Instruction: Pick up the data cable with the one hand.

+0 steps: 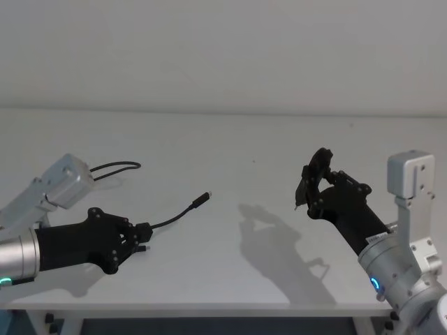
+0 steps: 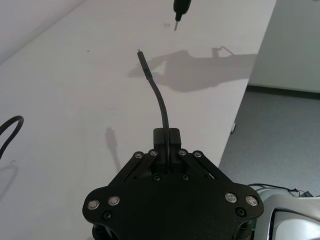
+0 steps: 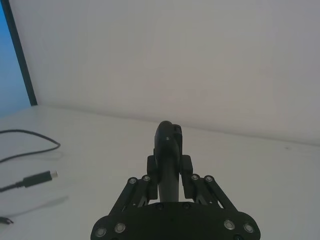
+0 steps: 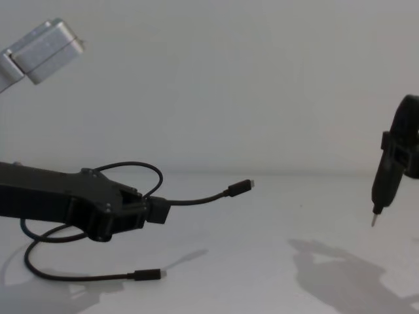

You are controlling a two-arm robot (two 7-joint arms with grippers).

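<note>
The data cable (image 1: 174, 218) is a thin black cord. My left gripper (image 1: 143, 234), blocky and black on a silver wrist, is shut on it a short way from one plug (image 1: 204, 198), which sticks out forward in the air. In the chest view the cable (image 4: 196, 198) leaves the left gripper (image 4: 157, 210), and its loops (image 4: 62, 275) trail to the table, ending in the second plug (image 4: 146, 275). The left wrist view shows the fingers (image 2: 174, 137) clamped on the cord (image 2: 161, 102). My right gripper (image 1: 312, 183) hovers at the right, shut on a black tapered tool (image 4: 385, 180).
The white table (image 1: 279, 153) runs back to a plain wall. Its front edge (image 1: 230, 308) lies close below both arms. A loop of the cable (image 1: 115, 167) lies behind my left arm. The tool's metal tip (image 4: 374, 221) points down above the table.
</note>
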